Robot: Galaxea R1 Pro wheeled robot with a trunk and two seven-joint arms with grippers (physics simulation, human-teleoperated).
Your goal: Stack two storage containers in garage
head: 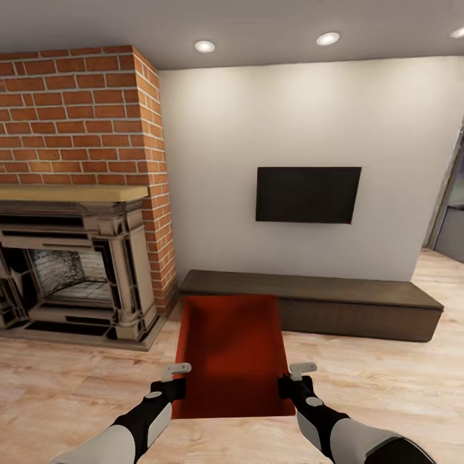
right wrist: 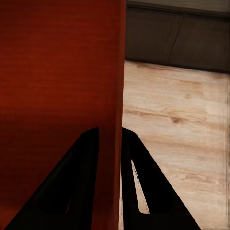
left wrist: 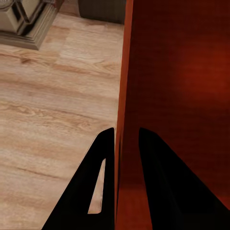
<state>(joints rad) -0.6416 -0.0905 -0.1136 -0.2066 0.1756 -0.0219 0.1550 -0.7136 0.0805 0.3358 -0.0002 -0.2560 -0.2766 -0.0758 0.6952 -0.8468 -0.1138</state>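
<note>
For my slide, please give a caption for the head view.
Both grippers, left and right, hold a storage container by its side walls before the bench.

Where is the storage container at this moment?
In the head view the storage container is centred low, carried between the left gripper and right gripper, each clamping a side wall, before the dark bench under the TV.

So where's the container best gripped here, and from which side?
By its two long side walls, one end effector per side, coming from the near end. The container has thin straight walls that fit between the fingers: the left end effector and the right end effector each straddle a wall, inside and out.
</note>
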